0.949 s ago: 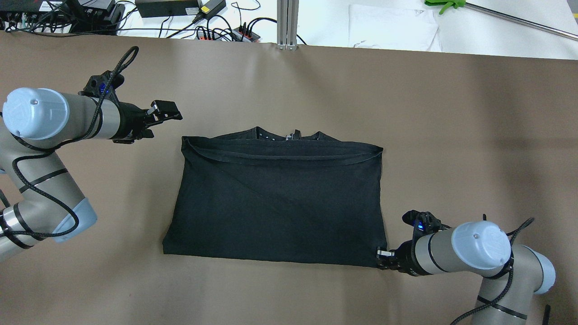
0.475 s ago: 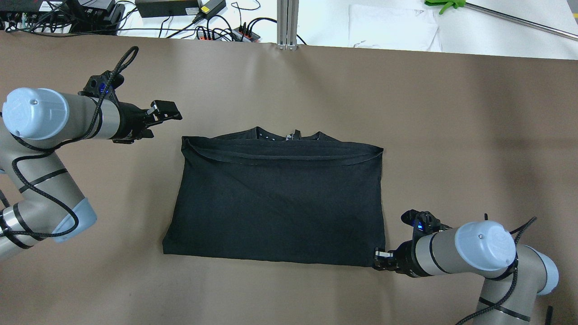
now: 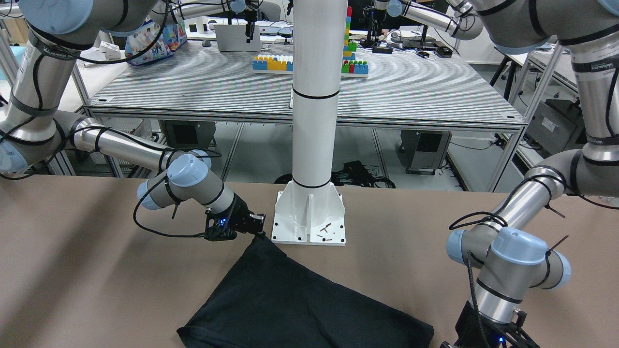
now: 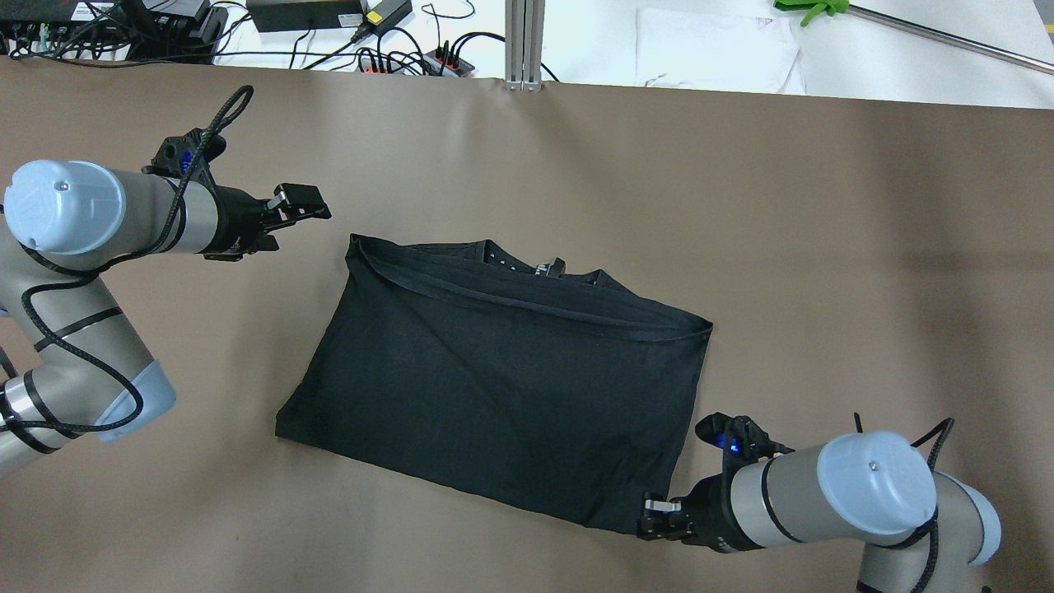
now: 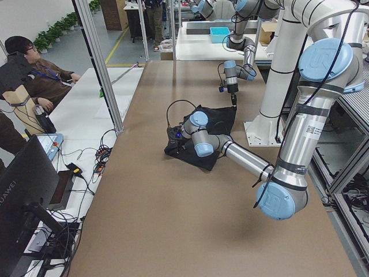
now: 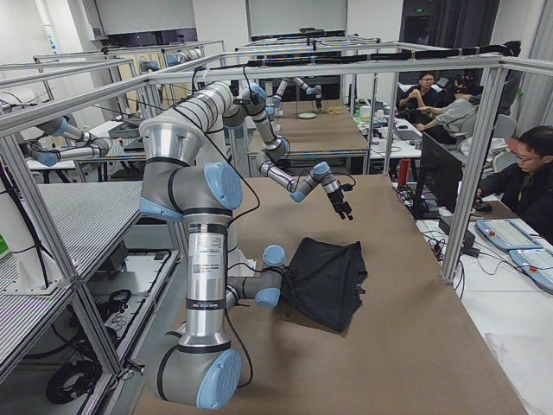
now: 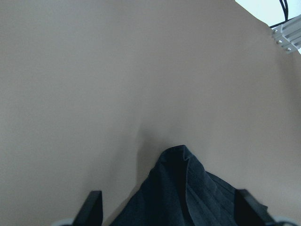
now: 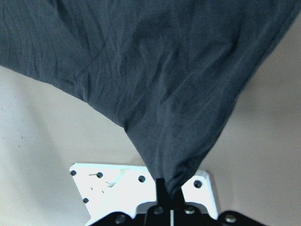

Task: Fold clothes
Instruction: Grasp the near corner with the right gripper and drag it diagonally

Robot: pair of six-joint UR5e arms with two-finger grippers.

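right pincer point(image 4: 648, 525) nearer robot, garment point(image 4: 494, 379) dragged askew

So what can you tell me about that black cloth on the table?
It is a black shirt of soft, matte fabric, folded over so that a hem runs close to the collar, which peeks out at the far edge. It lies mostly flat but skewed on the brown table. The right tool is shut on its near corner, pulling the cloth into a point there. The left tool is open and clear of it.
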